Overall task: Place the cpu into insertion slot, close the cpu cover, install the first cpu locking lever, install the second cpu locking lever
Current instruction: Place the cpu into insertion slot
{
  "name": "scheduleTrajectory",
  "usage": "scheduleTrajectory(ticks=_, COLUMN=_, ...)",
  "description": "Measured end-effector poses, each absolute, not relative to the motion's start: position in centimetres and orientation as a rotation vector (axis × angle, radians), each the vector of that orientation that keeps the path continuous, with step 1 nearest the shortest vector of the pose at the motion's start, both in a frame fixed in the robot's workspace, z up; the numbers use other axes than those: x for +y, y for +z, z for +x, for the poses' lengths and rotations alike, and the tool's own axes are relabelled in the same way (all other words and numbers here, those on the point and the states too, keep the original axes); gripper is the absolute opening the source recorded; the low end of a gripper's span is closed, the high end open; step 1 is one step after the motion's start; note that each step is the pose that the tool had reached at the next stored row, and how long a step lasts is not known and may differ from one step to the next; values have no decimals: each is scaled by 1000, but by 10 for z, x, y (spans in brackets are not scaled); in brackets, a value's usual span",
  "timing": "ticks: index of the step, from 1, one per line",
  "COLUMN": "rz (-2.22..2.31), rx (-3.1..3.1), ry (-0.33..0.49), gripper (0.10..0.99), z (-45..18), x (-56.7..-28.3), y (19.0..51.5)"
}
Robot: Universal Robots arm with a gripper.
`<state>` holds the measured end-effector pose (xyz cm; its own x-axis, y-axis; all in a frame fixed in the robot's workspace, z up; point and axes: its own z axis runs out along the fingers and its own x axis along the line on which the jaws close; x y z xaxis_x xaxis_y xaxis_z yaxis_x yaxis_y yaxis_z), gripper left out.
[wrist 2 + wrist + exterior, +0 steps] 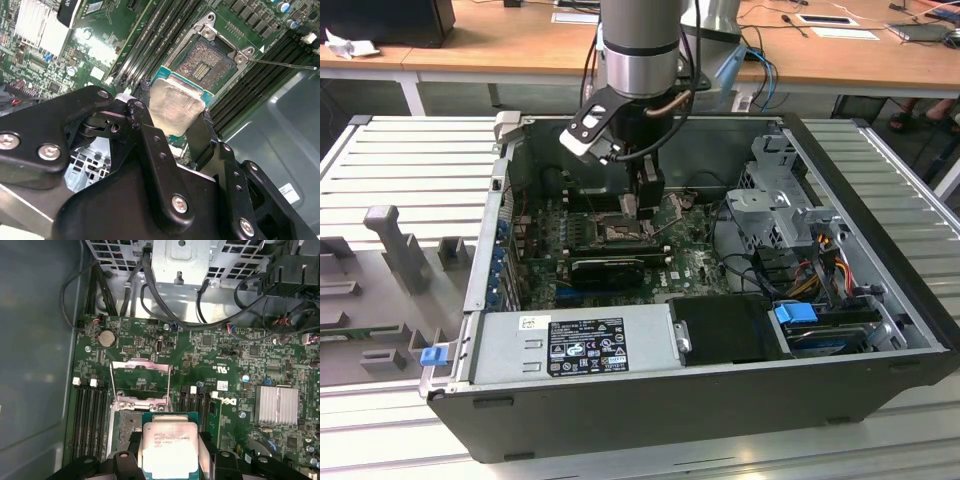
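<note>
Slipping or tilting is our worry: we hold the cpu (175, 105) by two opposite edges alone. If it comes down skewed or off-centre, it could bend the fine contacts of the insertion slot (207, 62) or jam on its frame. Our tool (172, 122) is narrowed to the chip's width, its fingers (147, 135) pinching the cpu. The chip hangs close above the slot, partly to one side of it, and looks unseated. Beyond it the cpu cover (140, 366) stands open on the green motherboard (220, 355) inside the computer case (720, 400).
</note>
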<state>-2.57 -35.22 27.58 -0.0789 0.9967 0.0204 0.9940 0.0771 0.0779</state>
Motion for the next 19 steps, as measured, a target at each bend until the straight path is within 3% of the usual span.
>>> scheduleTrajectory(ticks=19, rz=2124, rx=2260, ry=111, gripper=533, z=-34, x=-346, y=259)
